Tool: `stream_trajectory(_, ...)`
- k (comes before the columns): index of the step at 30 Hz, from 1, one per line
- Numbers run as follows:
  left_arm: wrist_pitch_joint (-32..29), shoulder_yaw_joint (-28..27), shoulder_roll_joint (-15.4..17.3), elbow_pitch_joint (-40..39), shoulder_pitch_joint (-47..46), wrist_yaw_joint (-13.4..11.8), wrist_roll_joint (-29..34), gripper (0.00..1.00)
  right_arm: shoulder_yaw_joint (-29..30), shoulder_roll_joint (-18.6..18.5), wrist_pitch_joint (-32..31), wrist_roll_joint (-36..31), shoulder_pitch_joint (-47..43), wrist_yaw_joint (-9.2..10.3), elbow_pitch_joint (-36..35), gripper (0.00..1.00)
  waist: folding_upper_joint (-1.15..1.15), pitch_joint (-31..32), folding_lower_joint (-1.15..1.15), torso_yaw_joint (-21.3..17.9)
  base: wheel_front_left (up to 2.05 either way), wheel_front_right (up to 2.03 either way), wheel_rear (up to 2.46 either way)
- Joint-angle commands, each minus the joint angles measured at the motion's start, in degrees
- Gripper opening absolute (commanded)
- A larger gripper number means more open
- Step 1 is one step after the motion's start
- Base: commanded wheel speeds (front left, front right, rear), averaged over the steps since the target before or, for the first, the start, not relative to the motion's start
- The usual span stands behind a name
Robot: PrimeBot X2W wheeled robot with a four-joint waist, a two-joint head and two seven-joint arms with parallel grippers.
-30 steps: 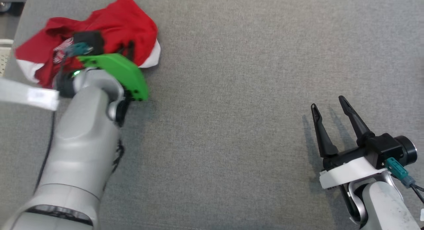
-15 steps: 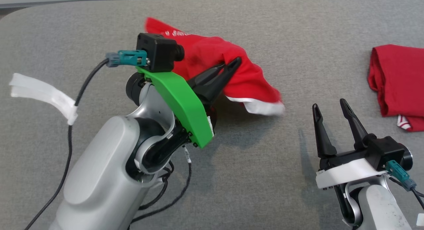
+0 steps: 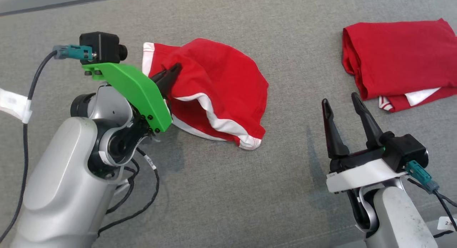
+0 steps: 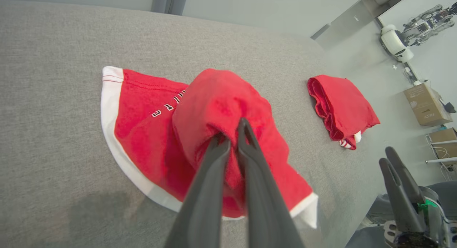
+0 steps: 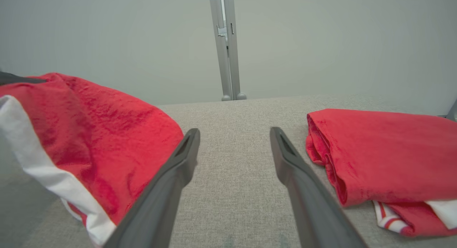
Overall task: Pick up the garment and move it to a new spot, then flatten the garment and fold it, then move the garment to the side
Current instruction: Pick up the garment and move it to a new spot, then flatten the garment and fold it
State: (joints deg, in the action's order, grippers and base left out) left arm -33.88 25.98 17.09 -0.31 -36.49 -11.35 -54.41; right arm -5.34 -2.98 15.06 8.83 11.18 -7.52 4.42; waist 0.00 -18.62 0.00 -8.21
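1. Our left claw point(image 3: 175, 67) is pinched tight on a raised fold of the garment point(image 3: 221, 76). Its two dark fingers are pressed together, with red cloth bunched over the tips.
2. Our right claw point(image 3: 340, 100) stands spread wide and holds nothing. It hangs at the near right over the grey table point(image 3: 250, 191), fingers pointing to the far side.
3. We see the garment left of centre on the table. It is lifted at the gripped fold, and the rest drapes down onto the surface. A white band edges its hem.
4. White letters run across the garment in the left wrist view. The fold covers part of them, and we cannot read a whole word.
5. A folded red cloth point(image 3: 396, 51) lies at the far right, well apart from the garment. A white and striped edge shows at its near side.
6. The right claw's fingers point at the open strip of table between the two red pieces and touch neither.
7. Beyond the table, in the left wrist view, a cardboard box point(image 4: 426, 105) carries dark print too small for us to read surely.
8. A small white tag point(image 3: 448, 223) beside the right arm bears a mark that seems to begin with a 2. The rest is cut off.
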Motion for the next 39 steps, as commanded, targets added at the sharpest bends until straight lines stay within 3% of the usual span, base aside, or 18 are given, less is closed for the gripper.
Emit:
stream_trajectory(1, 0.3, 0.4, 0.2, 2.2, -1.9, 0.6, 0.9, 0.00, -0.7, 0.0, 0.1, 0.6, 1.1, 0.07, 0.1, 1.00, 0.00, -3.0, 0.00, -3.7, 0.00, 0.00, 0.00)
stream_trajectory(6, 1.8, 0.7, 0.3, 9.8, -5.3, 1.1, 3.2, 0.00, -3.5, 0.1, 0.1, 1.4, 1.7, 0.06, 0.7, 1.00, 0.00, -4.1, 0.00, -5.5, 0.00, 0.00, 0.00)
stream_trajectory(9, 3.4, 0.4, -0.5, 15.8, -8.5, 1.3, 4.2, 0.00, -8.4, 0.1, 0.1, 3.1, 1.5, 0.06, 1.7, 1.00, 0.00, -4.6, 0.00, -6.5, 0.00, 0.00, 0.00)
stream_trajectory(10, 4.1, 0.3, -0.8, 17.5, -9.4, 1.4, 4.4, 0.13, -10.3, 0.0, 0.1, 3.6, 1.3, 0.06, 2.0, 1.00, 0.00, -4.7, 0.00, -6.7, 0.00, 0.00, 0.00)
stream_trajectory(11, 4.6, 0.3, -1.2, 19.2, -10.2, 1.7, 4.6, 0.40, -11.9, 0.0, 0.1, 4.2, 1.1, 0.06, 2.2, 1.00, 0.00, -4.8, 0.00, -6.8, 0.00, 0.00, 0.00)
stream_trajectory(12, 5.3, 0.3, -1.6, 20.5, -11.0, 2.1, 4.8, 1.00, -13.4, 0.0, 0.1, 5.1, 0.8, 0.06, 2.4, 1.00, 0.00, -4.8, 0.00, -6.9, 0.00, 0.00, 0.00)
stream_trajectory(18, 9.2, 2.4, -1.0, 22.9, -13.9, 5.9, 7.9, 1.00, -21.8, 0.0, 0.1, 9.6, -0.6, 0.05, 4.2, 1.00, 0.00, -4.0, 0.00, -6.2, 0.00, 0.00, 0.00)
stream_trajectory(25, 15.1, 3.9, 1.4, 15.0, -11.6, 7.7, 11.9, 1.00, -26.2, 0.0, 0.1, 13.6, 0.2, 0.04, 6.1, 1.00, 0.00, -1.9, 0.00, -2.5, 0.00, 0.00, 0.00)
stream_trajectory(30, 17.9, 2.5, 5.1, 4.3, -7.2, 5.3, 14.0, 1.00, -26.5, 0.0, 0.1, 15.1, 1.2, 0.04, 8.9, 1.00, 0.00, -0.4, 0.00, 0.5, 0.00, 0.00, 0.00)
stream_trajectory(35, 20.6, -1.6, 9.3, -5.3, 0.7, 0.2, 14.5, 1.00, -25.4, 0.0, 0.1, 17.6, 2.4, 0.03, 10.2, 1.00, 0.00, 0.4, 0.00, 3.3, 0.00, 0.00, 0.00)
stream_trajectory(39, 21.9, -4.5, 11.2, -10.7, 7.3, -2.9, 13.6, 1.00, -24.2, 0.0, 0.1, 18.1, 3.0, 0.04, 10.8, 0.75, 0.00, 0.6, 0.00, 5.1, 0.00, 0.00, 0.00)
